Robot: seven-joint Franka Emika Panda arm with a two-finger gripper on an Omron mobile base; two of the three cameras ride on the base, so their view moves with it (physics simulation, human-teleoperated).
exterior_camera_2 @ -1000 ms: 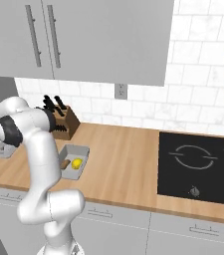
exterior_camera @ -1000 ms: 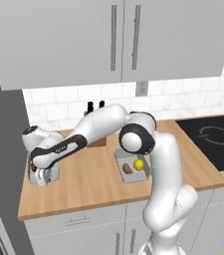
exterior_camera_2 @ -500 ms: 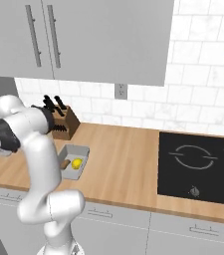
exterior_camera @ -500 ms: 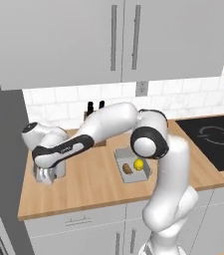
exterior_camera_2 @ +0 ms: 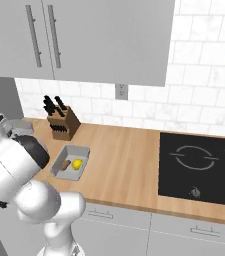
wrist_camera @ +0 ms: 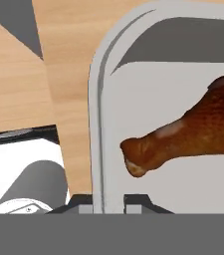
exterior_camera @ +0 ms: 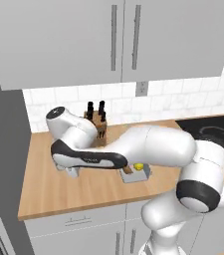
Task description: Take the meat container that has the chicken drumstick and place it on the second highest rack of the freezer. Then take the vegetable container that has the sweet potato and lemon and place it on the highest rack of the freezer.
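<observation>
Since a second ago your arm has swung back to the right and its elbow has dropped, so in the left base view the forearm now lies low across the counter [exterior_camera: 58, 194] and the wrist has come up and away from the far left end. Your end effector [wrist_camera: 109, 200] has closed in over that second: in the hand view its two dark tips stand nearly together, one on each side of the raised rim of the meat container [wrist_camera: 97, 99], so you have that rim pinched. Inside the tray, just ahead of the tips and off to the right in that view, the chicken drumstick [wrist_camera: 193, 134] lies on the grey floor, its narrow bone end pointing back toward the tips without touching the rim you hold. You cannot tell from these views whether the tray has left the wood.

The vegetable container [exterior_camera_2: 70, 163] sits on the counter well apart from your end effector, toward the cooktop [exterior_camera_2: 204, 167]. In it the lemon [exterior_camera_2: 77, 163] and the sweet potato [exterior_camera_2: 64, 164] lie just beside each other. In the left base view the lemon [exterior_camera: 139, 166] peeks out under your forearm. The knife block [exterior_camera_2: 64, 122] stands behind that tray against the tiled wall. The freezer [exterior_camera: 1, 164] rises as a tall grey side at the left of the counter, near your wrist
</observation>
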